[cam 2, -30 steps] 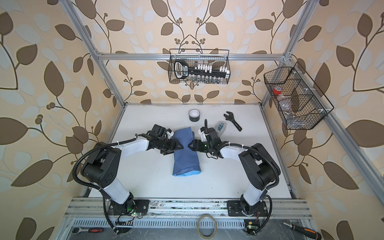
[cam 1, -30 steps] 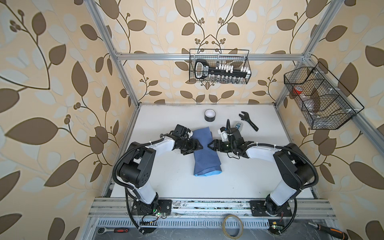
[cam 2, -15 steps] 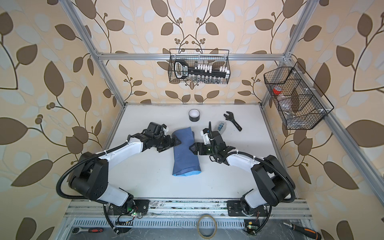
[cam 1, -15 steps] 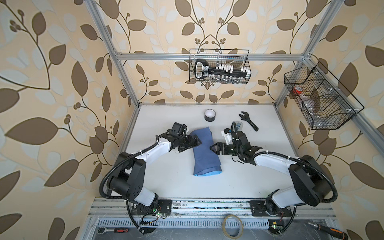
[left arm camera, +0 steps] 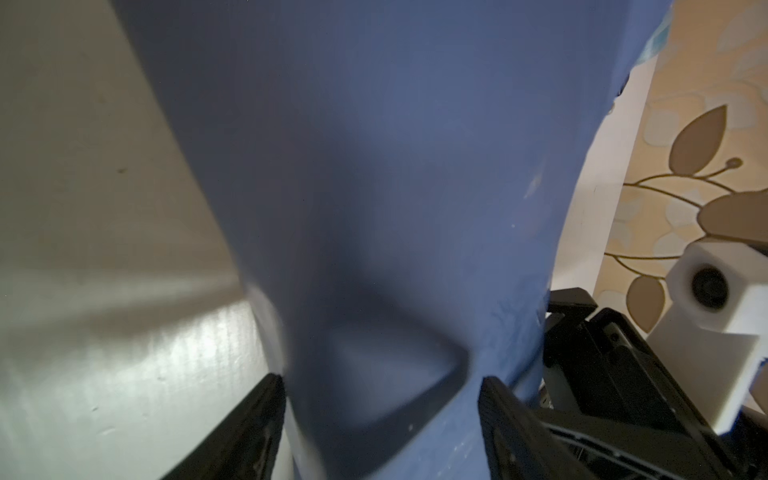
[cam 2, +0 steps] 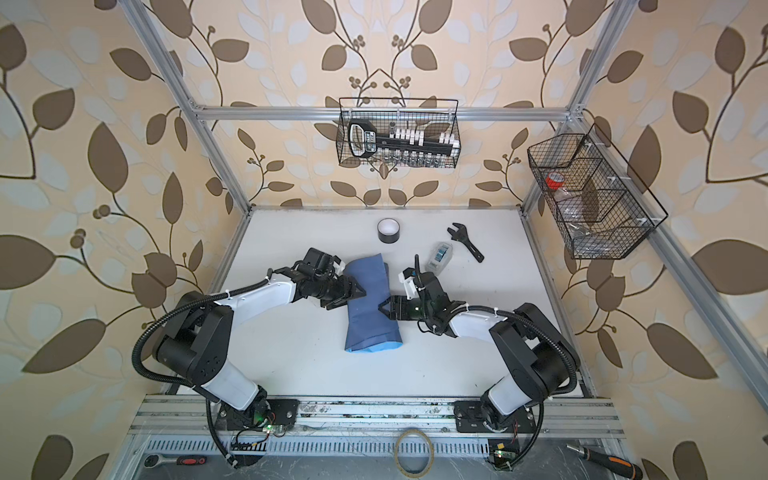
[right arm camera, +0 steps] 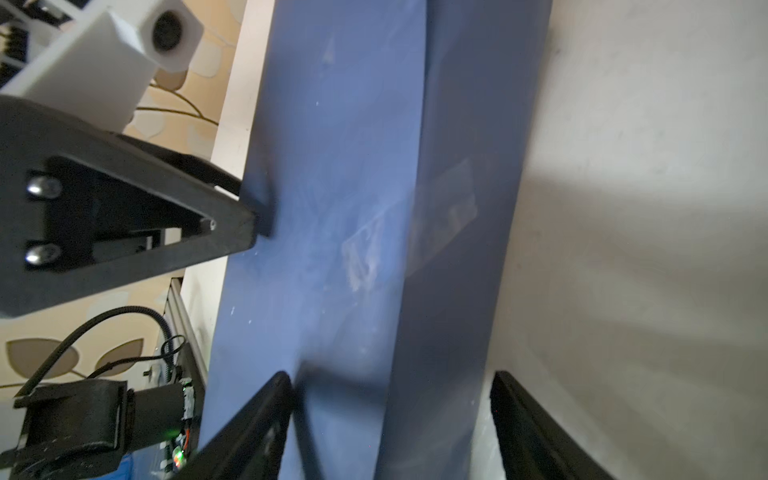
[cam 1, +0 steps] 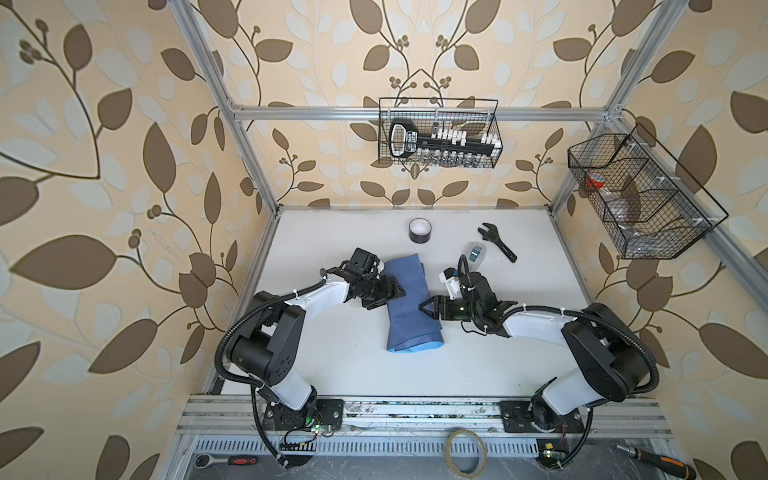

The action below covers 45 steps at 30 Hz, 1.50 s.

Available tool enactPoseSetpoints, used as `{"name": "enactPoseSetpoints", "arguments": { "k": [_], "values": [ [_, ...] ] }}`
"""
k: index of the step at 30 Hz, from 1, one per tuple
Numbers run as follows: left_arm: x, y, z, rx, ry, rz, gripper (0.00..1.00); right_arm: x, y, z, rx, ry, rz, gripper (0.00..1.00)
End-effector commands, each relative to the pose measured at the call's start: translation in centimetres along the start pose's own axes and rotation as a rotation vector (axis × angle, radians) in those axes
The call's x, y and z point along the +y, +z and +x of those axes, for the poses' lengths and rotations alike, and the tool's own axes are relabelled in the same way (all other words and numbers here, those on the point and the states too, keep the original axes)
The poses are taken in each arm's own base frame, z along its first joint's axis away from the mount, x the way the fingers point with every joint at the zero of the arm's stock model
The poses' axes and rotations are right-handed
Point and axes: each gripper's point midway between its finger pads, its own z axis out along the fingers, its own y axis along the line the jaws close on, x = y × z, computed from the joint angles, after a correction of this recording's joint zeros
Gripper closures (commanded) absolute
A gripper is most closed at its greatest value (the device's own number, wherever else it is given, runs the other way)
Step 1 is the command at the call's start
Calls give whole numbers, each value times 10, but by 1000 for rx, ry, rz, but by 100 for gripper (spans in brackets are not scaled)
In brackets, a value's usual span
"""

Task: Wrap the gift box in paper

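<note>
The paper (cam 1: pixel 409 303) lies in the middle of the table, folded into a long slate-blue bundle (cam 2: pixel 370 307); its light blue face shows at the near end. A strip of clear tape (right arm camera: pixel 440 212) crosses its seam. The gift box is hidden. My left gripper (cam 1: pixel 386 297) comes in from the left, open, with one fingertip on top of the bundle and the other at its edge (left arm camera: pixel 380 386). My right gripper (cam 1: pixel 427 309) meets the bundle from the right, also open (right arm camera: pixel 390 386). One of its fingers rests on the paper and the other is over the table beside it.
At the back of the table are a black tape roll (cam 1: pixel 419 230), a small clear case (cam 1: pixel 476 252) and a black wrench (cam 1: pixel 496 243). Wire baskets hang on the back wall (cam 1: pixel 438 133) and the right wall (cam 1: pixel 640 195). A tape ring (cam 1: pixel 465 457) lies by the front rail.
Both arms shifted their elbows and my right gripper moved toward the front along the bundle's side. The jaws widened, then narrowed somewhat. The bundle has stayed in place.
</note>
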Motion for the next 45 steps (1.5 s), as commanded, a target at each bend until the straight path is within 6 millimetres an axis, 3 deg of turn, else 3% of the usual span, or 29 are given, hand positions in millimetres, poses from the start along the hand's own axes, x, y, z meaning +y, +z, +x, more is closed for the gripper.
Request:
{"name": "enactPoseSetpoints", "arguments": {
  "k": [1,10,17,25,34,41,45],
  "values": [
    [-25,-3,-10,-5,48,76,24,8,-10,0,-18,14,-47,24],
    [-22,3,-21,-15,47,43,19,-20,-35,-57,-171,55,41,17],
    [-21,5,-24,-16,47,36,17,-28,-18,-74,-135,38,66,23],
    [-20,7,-24,-12,48,25,17,-29,3,-59,-52,24,61,25],
    [-19,6,-25,-12,53,20,16,-43,9,-39,-5,36,99,29],
    [-20,1,-29,-33,69,-1,10,-27,9,-32,7,9,71,27],
    [-17,-11,-34,-75,90,-48,6,-13,-4,-37,-16,-20,55,20]
  ]
}}
